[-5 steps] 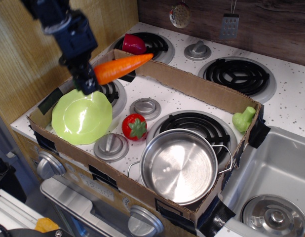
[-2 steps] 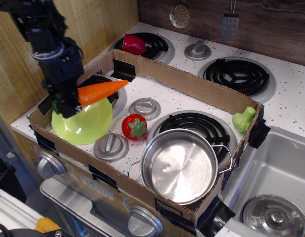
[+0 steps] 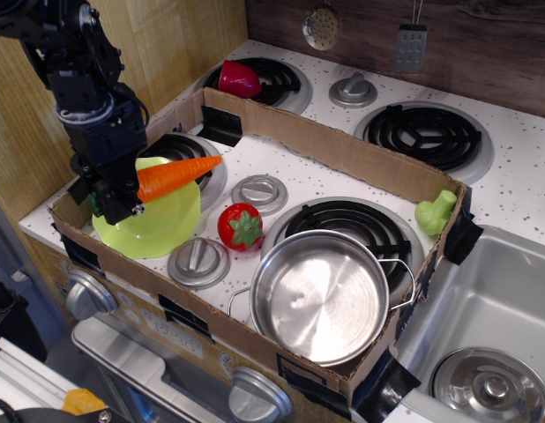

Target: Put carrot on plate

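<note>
My gripper point(image 3: 123, 196) is shut on the stem end of the orange carrot point(image 3: 175, 174). It holds the carrot nearly level, tip pointing right, just over the lime-green plate point(image 3: 167, 220). The plate lies at the left end of the cardboard tray, partly hidden by the gripper and arm. I cannot tell whether the carrot touches the plate.
A red toy tomato point(image 3: 241, 226) sits right of the plate. A steel pot point(image 3: 318, 295) stands at the tray's front. A green toy point(image 3: 436, 212) lies at the tray's right end. The cardboard wall point(image 3: 325, 145) rims the tray. A dark red item point(image 3: 238, 79) sits on the back burner.
The gripper has carried the carrot down and to the left, from above the tray's back wall to just over the plate.
</note>
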Robot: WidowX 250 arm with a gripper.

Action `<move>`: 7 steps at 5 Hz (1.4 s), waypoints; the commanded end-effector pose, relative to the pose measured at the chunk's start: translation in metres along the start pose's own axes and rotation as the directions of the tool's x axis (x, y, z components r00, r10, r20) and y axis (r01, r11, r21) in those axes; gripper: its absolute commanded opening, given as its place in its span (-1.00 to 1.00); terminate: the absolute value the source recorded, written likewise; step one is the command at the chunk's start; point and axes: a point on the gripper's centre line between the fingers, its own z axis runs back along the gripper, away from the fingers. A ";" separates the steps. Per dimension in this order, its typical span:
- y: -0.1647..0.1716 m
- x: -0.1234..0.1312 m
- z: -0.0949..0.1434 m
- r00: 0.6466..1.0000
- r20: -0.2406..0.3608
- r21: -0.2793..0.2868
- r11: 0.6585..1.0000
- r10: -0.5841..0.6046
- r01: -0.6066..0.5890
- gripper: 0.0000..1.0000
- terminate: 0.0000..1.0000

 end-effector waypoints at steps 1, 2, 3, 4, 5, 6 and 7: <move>0.013 -0.013 0.001 0.996 0.090 0.052 0.999 -0.018 0.013 1.00 -1.00; 0.018 -0.013 -0.004 0.995 0.100 0.048 0.999 -0.027 0.022 1.00 -1.00; 0.021 -0.010 -0.002 0.994 0.102 0.055 0.997 -0.050 0.044 1.00 -1.00; 0.028 -0.002 0.013 0.995 0.055 0.068 0.994 -0.086 0.082 1.00 -1.00; 0.034 0.011 0.028 0.992 0.003 0.093 0.987 -0.129 0.128 1.00 -1.00; 0.033 0.024 0.042 0.989 -0.026 0.102 0.984 -0.145 0.147 1.00 -1.00; 0.027 0.030 0.043 0.988 -0.018 0.086 0.984 -0.153 0.154 1.00 -1.00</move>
